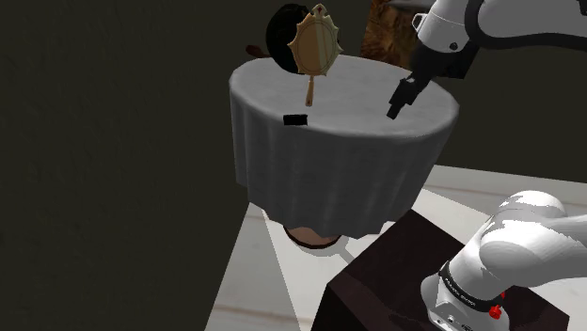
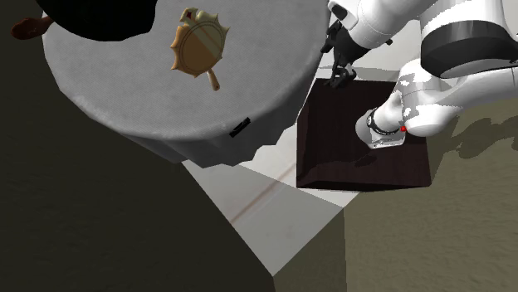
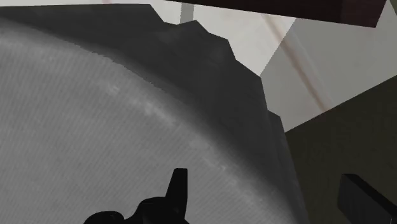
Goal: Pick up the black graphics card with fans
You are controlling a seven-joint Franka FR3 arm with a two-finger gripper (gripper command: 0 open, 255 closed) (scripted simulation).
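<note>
Your gripper (image 1: pixel 394 108): fingers spread wide, empty, poised over stand-side rim of cloth-draped round table (image 1: pixel 329 179), likely ready for approach. Black graphics card (image 1: pixel 295 118): flat near cloth edge, well apart toward shoulder view's left. Beyond: turtle-shaped wooden paddle (image 1: pixel 316 45), off your path.

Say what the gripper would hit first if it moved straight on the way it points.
Most likely the grey tablecloth, near its edge: the wrist view shows bare cloth ahead of the gripper. The card lies aside, out of that line. Depth is unclear.
</note>
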